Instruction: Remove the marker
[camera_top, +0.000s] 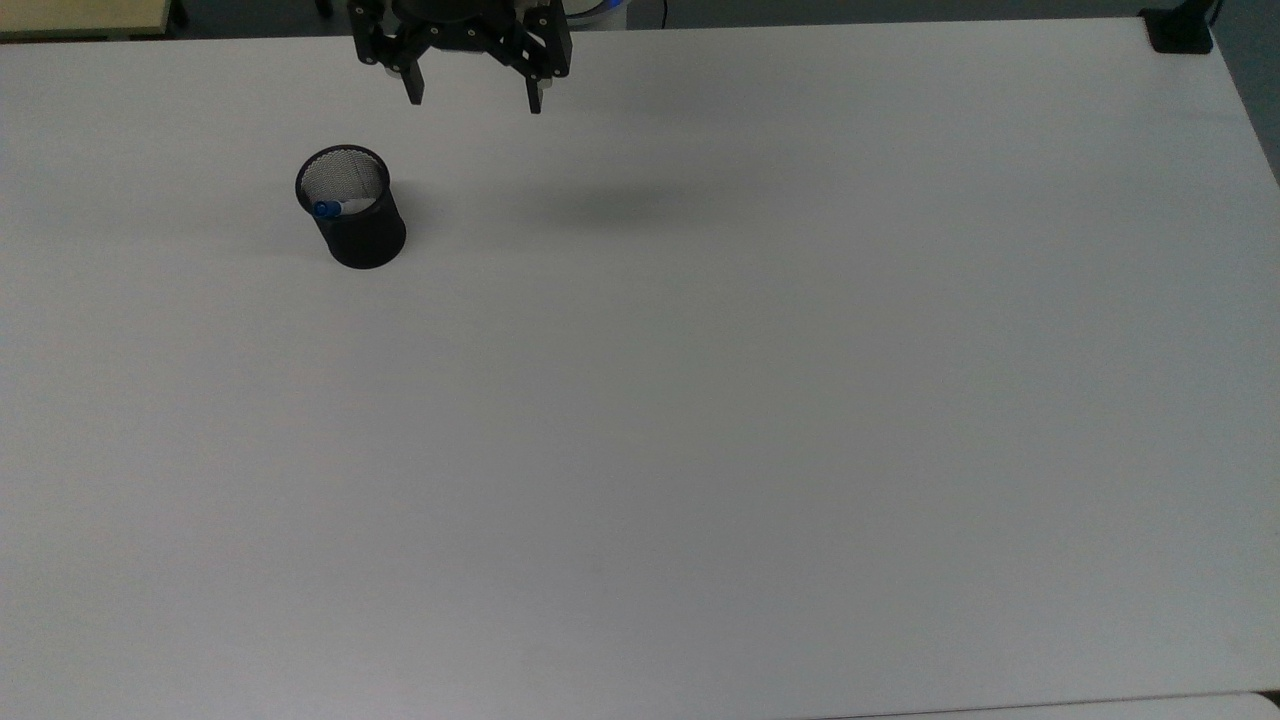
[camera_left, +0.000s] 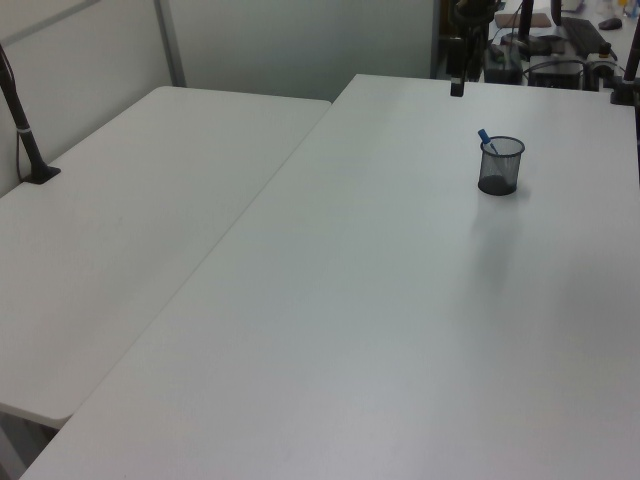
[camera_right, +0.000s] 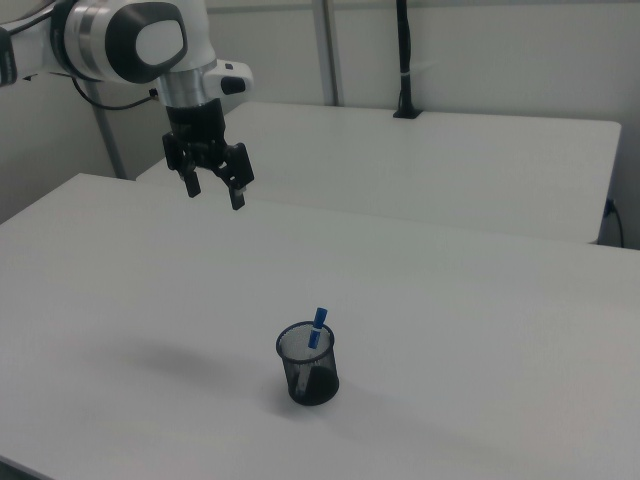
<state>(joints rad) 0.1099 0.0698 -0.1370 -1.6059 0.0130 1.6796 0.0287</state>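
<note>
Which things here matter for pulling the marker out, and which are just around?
Part of the job:
- marker, blue cap up, leaning on the cup's rim
- black mesh cup holding it
- gripper, open, raised above the table away from the cup

Just around:
- white table
- second white table alongside
- black post clamped to the second table

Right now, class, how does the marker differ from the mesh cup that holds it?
The marker is slim, white with a blue cap; the mesh cup is wide and black. The marker leans against the rim; the cup stands upright. The marker's cap pokes above the cup's rim. Both are apart from the open gripper.
</note>
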